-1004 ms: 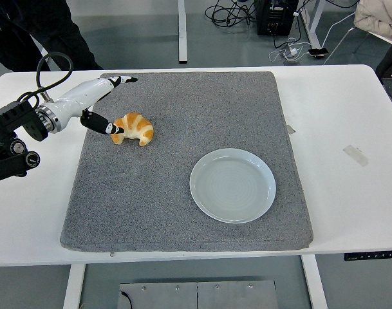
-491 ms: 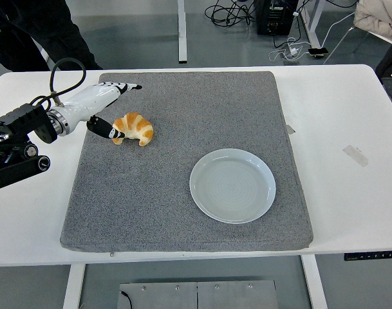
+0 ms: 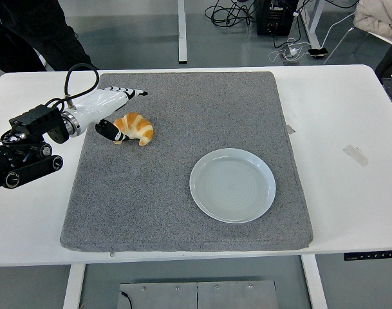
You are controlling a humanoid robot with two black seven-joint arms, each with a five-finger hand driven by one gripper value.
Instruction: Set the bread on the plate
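bread (image 3: 135, 128), a croissant, lies on the grey mat (image 3: 183, 193) toward its far left, well apart from the plate (image 3: 233, 185) nearer the right. seen from the head view, the left hand (image 3: 109, 109) is right at its left end, fingers (image 3: 132, 94) stretched apart over the top, thumb low against it, nothing clamped yet. looks light, soft and flaky, so i'd hold it gently round its thick middle. plate holds nothing. white worktop (image 3: 337, 116) lies beneath.

Left hand (image 3: 112, 106) open beside croissant (image 3: 135, 128); plate (image 3: 232, 185) well apart
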